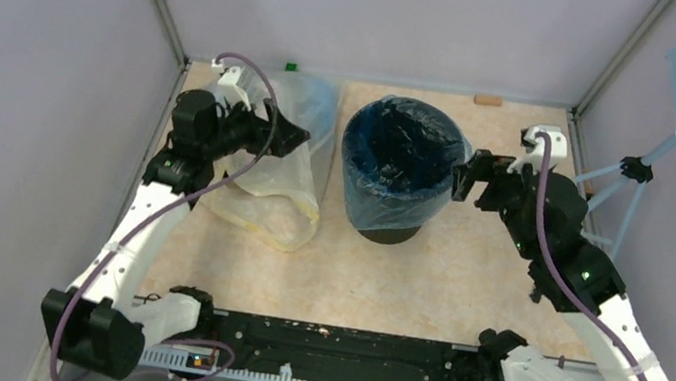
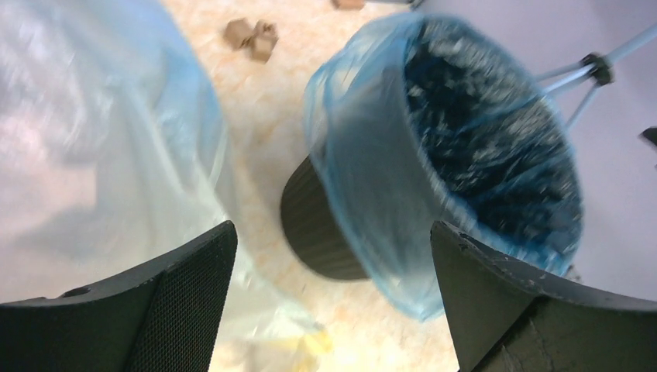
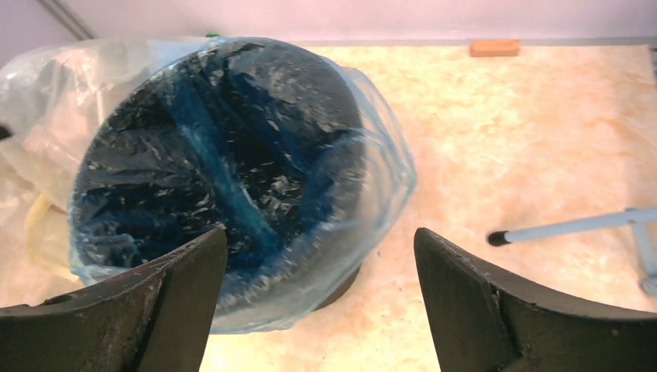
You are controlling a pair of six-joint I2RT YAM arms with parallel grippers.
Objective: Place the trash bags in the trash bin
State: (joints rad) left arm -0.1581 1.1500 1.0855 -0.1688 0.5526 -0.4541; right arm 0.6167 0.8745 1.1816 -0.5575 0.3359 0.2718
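Blue bag point(image 1: 366, 195) lines the black bin point(image 1: 388, 231), folded over its rim. Left gripper point(image 1: 299, 140) and right gripper point(image 1: 463, 179) sit on either side of it, fingers spread wide, holding nothing.

Light is soft and even from above, shadows are weak. The left wrist view is smeared by motion blur, strongest at 9 o'clock on the clear bag point(image 2: 85, 116); small glints sparkle on the blue trash bag point(image 3: 232, 155)

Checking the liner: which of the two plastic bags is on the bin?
The blue bag: it lines the black bin and folds over its rim. The clear yellowish bag lies on the table beside it.
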